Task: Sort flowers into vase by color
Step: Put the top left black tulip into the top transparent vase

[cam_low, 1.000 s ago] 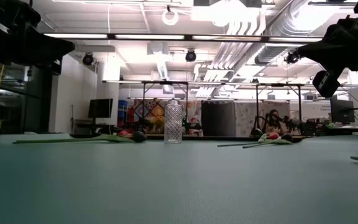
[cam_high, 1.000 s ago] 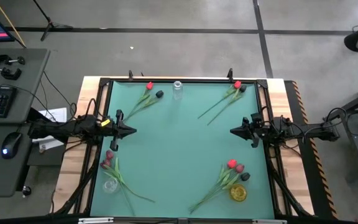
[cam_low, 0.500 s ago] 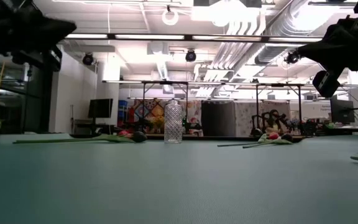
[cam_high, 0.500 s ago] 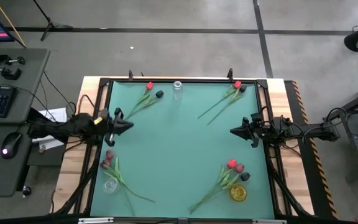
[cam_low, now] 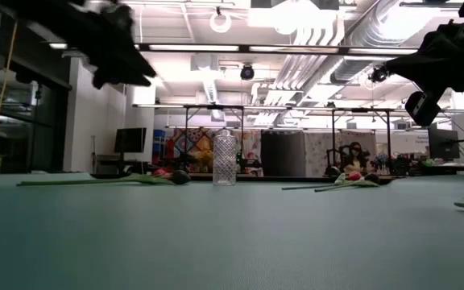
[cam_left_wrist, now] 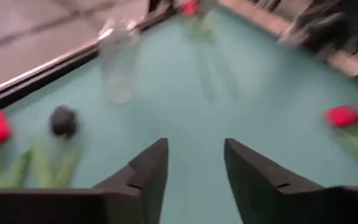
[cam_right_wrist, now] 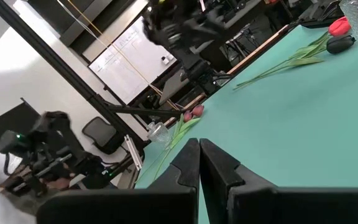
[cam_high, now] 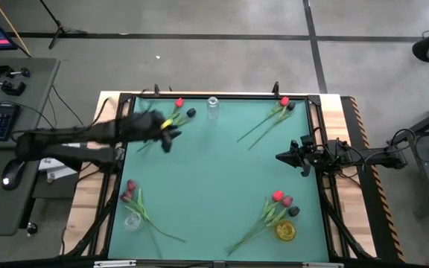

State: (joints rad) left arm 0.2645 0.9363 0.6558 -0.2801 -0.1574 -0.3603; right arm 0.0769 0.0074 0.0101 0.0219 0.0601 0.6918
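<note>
From above: left gripper (cam_high: 168, 134) blurred over the mat's far left, near a red tulip (cam_high: 179, 103) and black tulip (cam_high: 191, 113) beside the clear vase (cam_high: 213, 107); right gripper (cam_high: 280, 156) at the right edge

Level view: vase (cam_low: 225, 158) upright, tulips lying flat

Left wrist: fingers (cam_left_wrist: 146, 168) spread, empty

Right wrist: fingers (cam_right_wrist: 189, 163) pressed together, empty

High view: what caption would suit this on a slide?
Left claw swings toward the far-left flowers on the green table; right claw waits shut at the right edge.
</note>
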